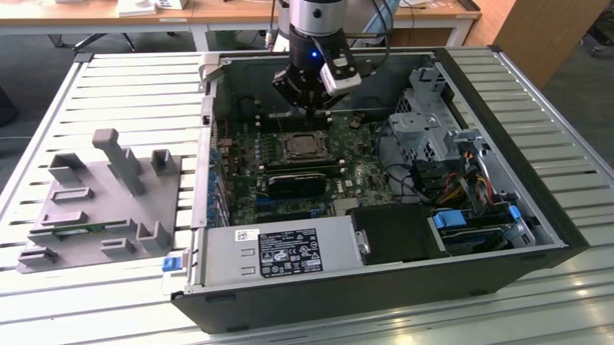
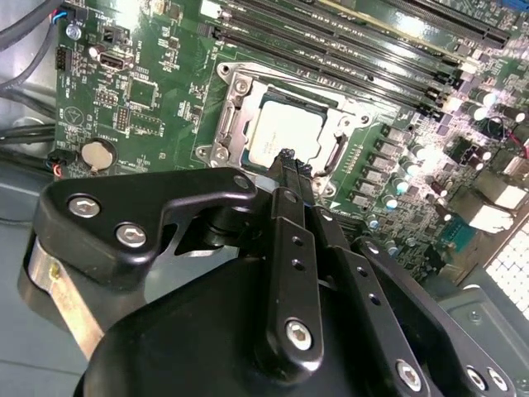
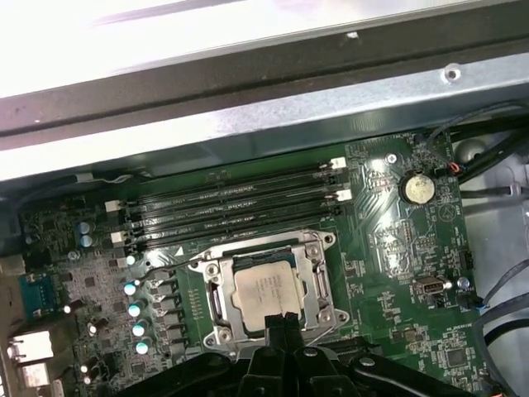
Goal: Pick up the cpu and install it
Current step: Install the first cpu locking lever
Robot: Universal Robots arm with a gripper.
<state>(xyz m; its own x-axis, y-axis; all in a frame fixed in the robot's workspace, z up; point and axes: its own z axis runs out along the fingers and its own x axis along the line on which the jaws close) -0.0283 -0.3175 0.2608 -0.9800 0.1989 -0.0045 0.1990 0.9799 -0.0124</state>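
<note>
The cpu (image 1: 303, 146) lies flat in the metal-framed socket on the green motherboard (image 1: 360, 176) inside the open computer case, silver top up. Both wrist views show it seated in the socket's frame, cpu (image 2: 281, 132), cpu (image 3: 266, 289). My gripper (image 1: 313, 108) hangs above the board just behind the socket in the exterior view. Its two thin black fingers are pressed together with nothing between them, gripper (image 2: 294, 160), gripper (image 3: 286, 319). The tips sit over the cpu's edge, and I cannot tell whether they touch it.
The case walls (image 1: 518, 144) ring the board. A drive cage (image 1: 432, 108) and cables stand at the exterior view's right, and a power supply (image 1: 278, 251) sits in front. Memory slots (image 3: 231, 203) run beside the socket. A grey fixture (image 1: 106, 194) lies outside on the slatted table.
</note>
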